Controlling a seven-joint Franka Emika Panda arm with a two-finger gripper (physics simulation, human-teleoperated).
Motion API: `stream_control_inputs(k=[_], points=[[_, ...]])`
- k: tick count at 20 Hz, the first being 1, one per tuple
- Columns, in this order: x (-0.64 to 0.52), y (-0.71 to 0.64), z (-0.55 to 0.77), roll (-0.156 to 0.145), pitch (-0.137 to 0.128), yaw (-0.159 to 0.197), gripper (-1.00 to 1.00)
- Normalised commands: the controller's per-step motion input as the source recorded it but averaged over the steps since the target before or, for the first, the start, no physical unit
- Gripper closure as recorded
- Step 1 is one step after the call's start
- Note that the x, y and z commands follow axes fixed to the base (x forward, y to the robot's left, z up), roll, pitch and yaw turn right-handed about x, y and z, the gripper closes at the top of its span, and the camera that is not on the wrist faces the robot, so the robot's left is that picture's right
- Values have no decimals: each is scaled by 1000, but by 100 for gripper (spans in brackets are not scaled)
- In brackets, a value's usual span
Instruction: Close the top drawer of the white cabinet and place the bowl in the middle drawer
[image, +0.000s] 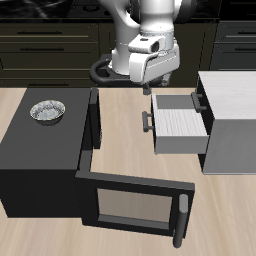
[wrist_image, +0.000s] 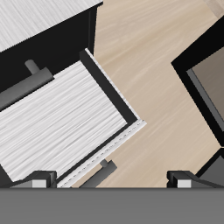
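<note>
The white cabinet (image: 232, 110) stands with its flat top (wrist_image: 39, 22) in view. Its top drawer looks pushed in; only its dark bar handle (image: 200, 100) (wrist_image: 33, 75) shows. One level lower, the middle drawer (image: 180, 123) (wrist_image: 61, 122) is pulled out and empty, with its handle (image: 147, 121) toward the black box. The silvery bowl (image: 47, 110) sits on top of the black box, far from my gripper. My gripper (image: 160, 85) (wrist_image: 112, 179) hovers above the open drawer's front edge, open and empty, with the fingertips (wrist_image: 35, 179) wide apart.
A large black box (image: 40, 150) stands beside the cabinet. Its hinged door (image: 130, 205) is swung open toward the table's front edge. Bare wooden table (image: 125, 130) (wrist_image: 149, 61) lies between the box and the open drawer. Dark cupboards run along the back.
</note>
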Motion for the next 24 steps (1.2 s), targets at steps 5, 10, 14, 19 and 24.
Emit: stream_control_inputs(k=[5, 10, 14, 19, 24], points=[[-19, -500, 375, -52, 90, -320, -100], [16, -302, 153, -6, 104, -239, -100], [-6, -211, 104, -7, 43, -125, -100], [2, -174, 83, 18, 92, -142, -100], [-21, -246, 67, 6, 78, -137, -100]])
